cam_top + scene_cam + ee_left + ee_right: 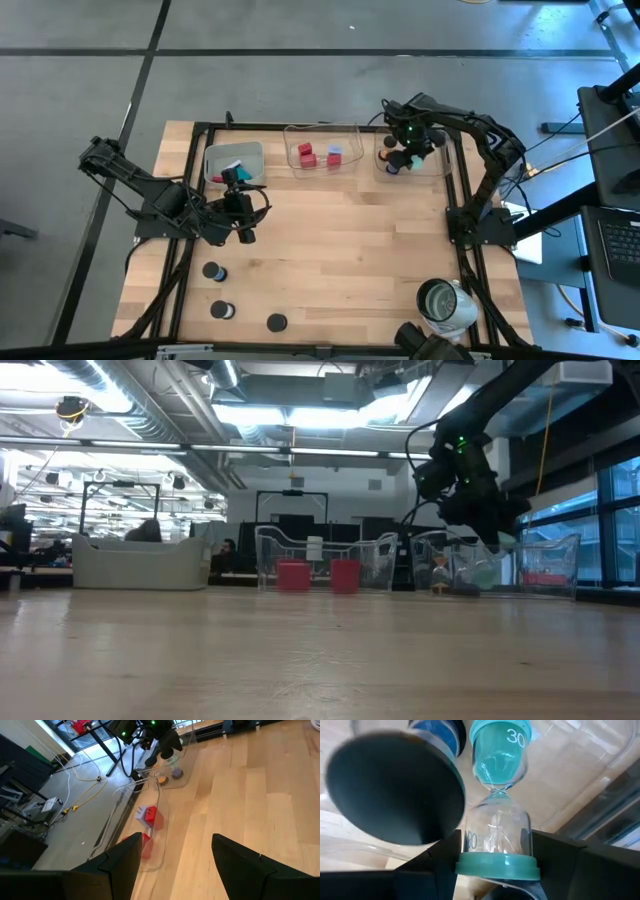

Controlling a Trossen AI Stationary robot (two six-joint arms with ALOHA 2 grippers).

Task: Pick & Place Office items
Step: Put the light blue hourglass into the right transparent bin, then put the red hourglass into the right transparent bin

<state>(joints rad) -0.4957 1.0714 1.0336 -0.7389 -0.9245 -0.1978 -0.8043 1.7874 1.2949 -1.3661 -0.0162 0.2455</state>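
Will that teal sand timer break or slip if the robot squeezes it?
Probably fragile: the sand timer has a thin clear waist. Its smooth sides look slippery, so the right gripper, closed on its lower bulb, might lose it. Laid down, it would likely roll.

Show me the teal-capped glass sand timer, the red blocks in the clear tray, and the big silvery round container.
Teal-capped glass sand timer (495, 835), right wrist view: its glass bulb.
Red block (306, 152), high view: its top face.
Silvery round container (440, 300), high view: its rim.

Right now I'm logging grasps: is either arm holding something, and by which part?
The right gripper holds a teal sand timer, its fingers clamping the glass bulb nearest the wrist. The left gripper holds nothing.
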